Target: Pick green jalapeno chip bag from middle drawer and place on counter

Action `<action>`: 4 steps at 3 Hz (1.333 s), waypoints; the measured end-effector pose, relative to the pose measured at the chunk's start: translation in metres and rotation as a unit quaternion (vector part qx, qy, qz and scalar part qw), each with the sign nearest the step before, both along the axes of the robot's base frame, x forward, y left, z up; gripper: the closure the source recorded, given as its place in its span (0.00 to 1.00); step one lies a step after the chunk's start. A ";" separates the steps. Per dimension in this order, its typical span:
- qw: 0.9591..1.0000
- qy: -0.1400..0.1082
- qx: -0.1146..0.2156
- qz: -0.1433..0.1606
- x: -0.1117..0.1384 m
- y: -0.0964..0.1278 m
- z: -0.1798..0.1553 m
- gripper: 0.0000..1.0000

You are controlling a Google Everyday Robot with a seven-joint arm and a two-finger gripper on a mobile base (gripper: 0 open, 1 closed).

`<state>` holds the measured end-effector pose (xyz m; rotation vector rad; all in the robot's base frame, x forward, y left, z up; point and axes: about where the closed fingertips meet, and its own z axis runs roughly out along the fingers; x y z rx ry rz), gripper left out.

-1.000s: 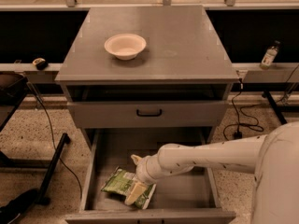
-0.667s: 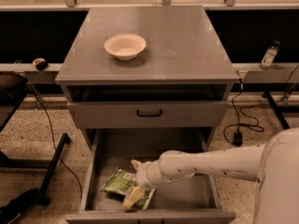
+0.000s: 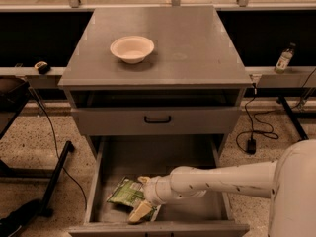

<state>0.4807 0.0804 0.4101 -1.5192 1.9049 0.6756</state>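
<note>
The green jalapeno chip bag (image 3: pixel 124 191) lies flat on the floor of the open middle drawer (image 3: pixel 163 158), in its front left part, close to the front wall and a little in from the left wall. The gripper (image 3: pixel 142 204) is down inside the drawer at the bag's right edge, overlapping it from this view and reaching toward the front wall. The white arm (image 3: pixel 222 179) comes in from the right, low across the drawer.

Judging by this, the step in hand is the grasp itself: the reach into the drawer looks done, and the lift is not yet begun. The gripper is still mostly open and does not yet have hold of the foil, though whether it is already closing I cannot tell; it seems to rest on or against the bag, but the angle hides the contact.

The next move calls for a sure hold on the crinkled edge, then a lift straight up to clear the drawer walls and the closed drawer front (image 3: pixel 157 119) above, before swinging to the counter (image 3: pixel 197 48). There the white paper bowl (image 3: pixel 132 48) stands left of centre, leaving the right side free for placing.
</note>
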 end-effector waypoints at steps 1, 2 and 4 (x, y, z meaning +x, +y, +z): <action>1.000 0.002 0.009 -0.006 0.000 0.000 0.001 0.47; 1.000 0.002 0.009 -0.006 -0.002 0.000 0.008 0.70; 1.000 0.002 0.009 -0.006 -0.003 0.000 0.015 0.44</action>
